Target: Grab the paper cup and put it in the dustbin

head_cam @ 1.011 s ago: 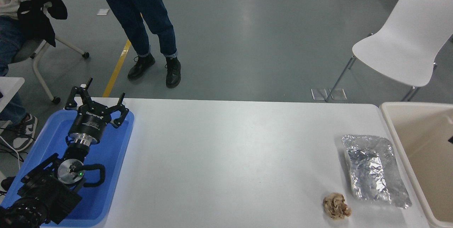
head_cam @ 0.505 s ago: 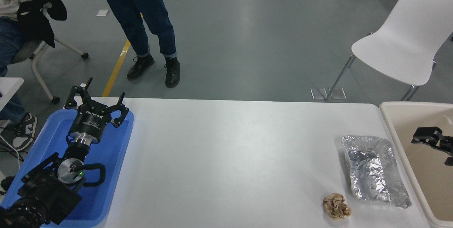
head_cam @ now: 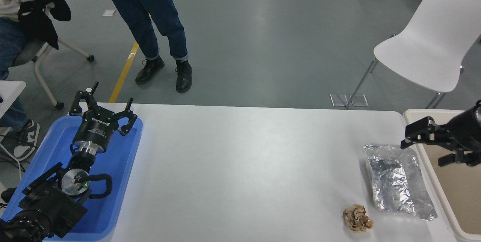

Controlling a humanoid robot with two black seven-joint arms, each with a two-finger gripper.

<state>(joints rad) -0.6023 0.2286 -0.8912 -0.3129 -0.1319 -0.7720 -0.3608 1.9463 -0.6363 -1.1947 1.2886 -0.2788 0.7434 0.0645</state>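
**Right jaws empty over the dustbin rim; no cup in view**

The right gripper (head_cam: 426, 142) comes in from the right edge with its jaws spread apart and nothing between them. One finger reaches out past the near-left rim of the dustbin (head_cam: 413, 114), its tip above the far corner of the foil pouch (head_cam: 396, 180); the other finger hangs lower, over the bin's beige inside. Whether either finger touches the rim cannot be told.

The paper cup shows nowhere in this view, neither on the surface nor in the part of the bin that is visible.

The foil pouch lies flat on the white surface (head_cam: 244, 167), just beside the bin's left wall. A crumpled brown paper ball (head_cam: 357, 218) sits near the pouch's near-left corner, apart from it.

The left gripper (head_cam: 103, 106) is parked at the lower left above the blue tray (head_cam: 124, 197), jaws spread apart and empty, pointing away from the camera.

Beyond the surface, a person in dark jeans and black shoes (head_cam: 165, 73) stands on the grey floor. A white chair (head_cam: 432, 46) stands at the upper right, and a second person sits at the top left corner.
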